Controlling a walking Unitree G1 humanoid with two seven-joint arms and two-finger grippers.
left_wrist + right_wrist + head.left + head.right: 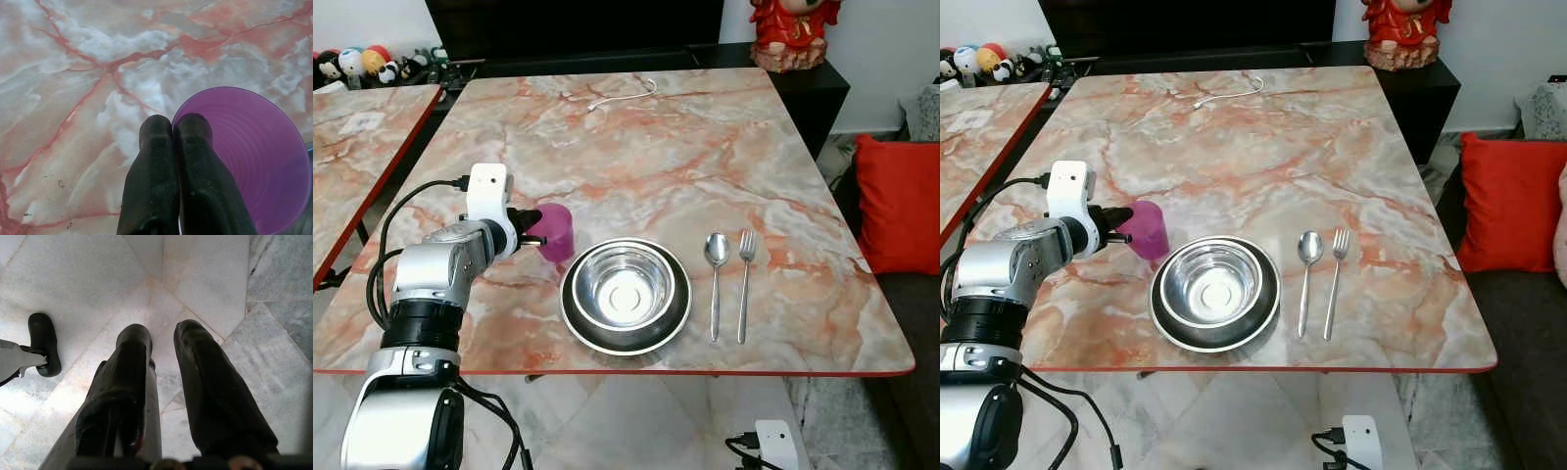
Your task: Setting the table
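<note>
My left tool pinching rim of purple cup — one finger inside, one outside, pressed onto thin wall. Cup standing on table, just past my fingertips, close beside bowl. Judging it light, thin plastic, slippery — rim pinch holding best. Left arm reaching forward, forearm level, wrist low. Right tool hanging over floor, fingers slightly parted.

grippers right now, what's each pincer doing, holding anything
Left pincer: closed on the rim of the purple cup, one finger inside and one outside.
Right pincer: open, holding nothing, hanging over the floor.
</note>
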